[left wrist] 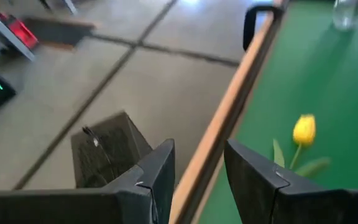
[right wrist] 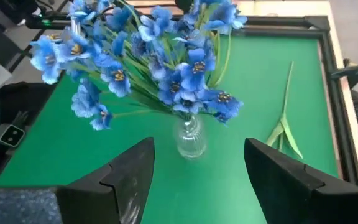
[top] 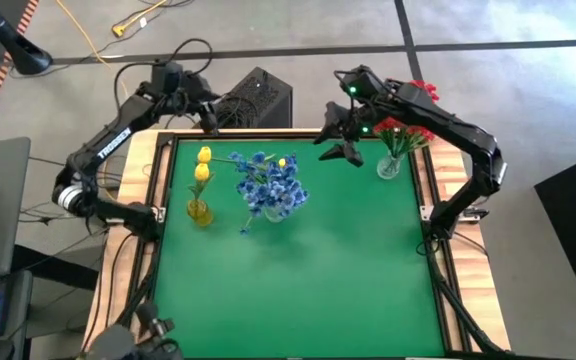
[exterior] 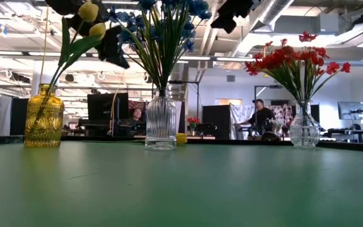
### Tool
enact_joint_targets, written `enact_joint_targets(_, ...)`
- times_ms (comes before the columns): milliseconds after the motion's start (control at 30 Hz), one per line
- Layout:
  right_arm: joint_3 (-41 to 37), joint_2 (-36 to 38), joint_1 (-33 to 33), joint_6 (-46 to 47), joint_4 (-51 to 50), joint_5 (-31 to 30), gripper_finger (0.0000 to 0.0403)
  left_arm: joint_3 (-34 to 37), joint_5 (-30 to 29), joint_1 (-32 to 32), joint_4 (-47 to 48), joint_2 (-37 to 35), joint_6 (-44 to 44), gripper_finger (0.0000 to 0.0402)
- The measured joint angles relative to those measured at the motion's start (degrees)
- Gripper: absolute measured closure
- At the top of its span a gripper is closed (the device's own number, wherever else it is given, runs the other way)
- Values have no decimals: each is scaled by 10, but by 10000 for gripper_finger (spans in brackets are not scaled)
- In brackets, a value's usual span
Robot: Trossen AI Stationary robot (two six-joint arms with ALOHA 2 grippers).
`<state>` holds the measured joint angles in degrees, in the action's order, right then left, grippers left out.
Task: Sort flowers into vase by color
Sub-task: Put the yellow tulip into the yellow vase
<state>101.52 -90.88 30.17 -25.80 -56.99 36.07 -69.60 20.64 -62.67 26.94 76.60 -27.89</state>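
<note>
Two yellow tulips [top: 203,165] stand in an amber vase [exterior: 43,118] at the table's left. Blue flowers [right wrist: 166,56] fill a clear ribbed vase [exterior: 161,120] beside it. Red flowers [exterior: 295,60] stand in a round clear vase [top: 389,166] at the far right. One loose yellow tulip [left wrist: 304,129] lies flat on the mat behind the blue bunch, with its stem [right wrist: 284,112] on the green. My left gripper [left wrist: 199,155] hovers open over the table's far left rim. My right gripper [right wrist: 197,155] hangs open above the mat, right of the blue bunch.
A raised black rim [left wrist: 229,118] frames the green mat [top: 298,280]. The mat's near half holds no objects. A black box [top: 258,98] sits on the floor beyond the far edge. In the low view, people sit at desks in the room behind.
</note>
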Motion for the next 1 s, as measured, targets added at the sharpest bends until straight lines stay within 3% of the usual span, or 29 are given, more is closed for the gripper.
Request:
enact_joint_targets(300,-110,87,-15,21,19,0,127,0,-4,5,89,74,-107,274)
enact_joint_targets(567,-197,167,-48,41,56,0,127,0,-29,20,112,140,-152,274)
enact_joint_targets(867,-254,209,-72,50,89,-2,127,0,-20,59,117,217,-196,274)
enact_joint_targets(1000,-279,216,-79,60,113,-3,127,1,-42,73,132,246,-217,274)
